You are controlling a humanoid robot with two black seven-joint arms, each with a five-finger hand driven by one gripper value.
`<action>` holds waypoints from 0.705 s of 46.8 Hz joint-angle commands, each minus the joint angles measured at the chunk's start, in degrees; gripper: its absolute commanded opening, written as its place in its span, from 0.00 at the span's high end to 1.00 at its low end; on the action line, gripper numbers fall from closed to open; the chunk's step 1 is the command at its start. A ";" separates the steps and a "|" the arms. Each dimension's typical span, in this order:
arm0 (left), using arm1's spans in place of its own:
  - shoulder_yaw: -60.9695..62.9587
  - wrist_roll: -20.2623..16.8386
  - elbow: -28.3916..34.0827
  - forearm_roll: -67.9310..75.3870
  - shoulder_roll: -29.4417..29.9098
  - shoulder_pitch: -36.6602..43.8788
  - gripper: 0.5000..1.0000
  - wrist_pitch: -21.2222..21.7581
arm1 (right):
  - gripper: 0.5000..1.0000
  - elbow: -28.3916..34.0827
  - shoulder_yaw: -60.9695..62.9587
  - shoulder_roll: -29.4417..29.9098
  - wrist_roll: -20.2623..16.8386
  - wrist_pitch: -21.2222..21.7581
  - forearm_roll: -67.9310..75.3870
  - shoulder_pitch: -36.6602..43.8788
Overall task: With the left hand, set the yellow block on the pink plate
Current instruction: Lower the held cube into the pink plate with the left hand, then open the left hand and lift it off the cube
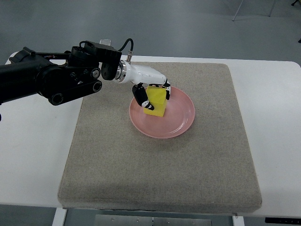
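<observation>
One arm in view: left arm, black, coming in from the picture's left edge and reaching across the upper left corner of the mat toward the pink plate.
Left hand: white shell with black finger joints, held over the plate's upper left rim, wrist on the side away from the plate's middle.
Fingers: curled down and clamped on the yellow block; one dark finger runs down the block's left face, others hook over its top right edge.
Yellow block: a cube, inside the pink plate, in the plate's upper left part, within the hand's grasp. Cannot tell whether its base touches the plate or sits just above it.
Pink plate: round and shallow, lying flat; holds nothing but the block; its right and lower parts are bare.
Mat: grey-beige, squarish, under the plate; the plate lies on its upper middle area.
Desk: white, carries the mat and shows beyond it to the plate's left and right.
Cable: black, looping above the wrist, up and left of the plate.
</observation>
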 commanded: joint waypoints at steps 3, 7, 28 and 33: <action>-0.02 -0.15 0.39 0.01 -0.13 0.21 1.00 0.02 | 0.15 0.00 0.00 0.00 -0.03 0.01 0.00 0.03; -0.02 -0.15 0.30 0.01 -0.13 0.30 1.00 0.02 | 0.15 0.00 0.00 0.00 -0.03 0.01 0.00 0.03; -0.81 -0.59 0.13 -1.31 -0.22 0.92 0.43 0.72 | 0.15 0.00 0.00 0.00 0.06 0.01 0.00 -0.06; -0.72 -0.59 0.13 -1.13 -0.22 1.53 0.24 1.96 | 0.15 0.00 0.00 0.00 0.06 0.01 0.00 -0.06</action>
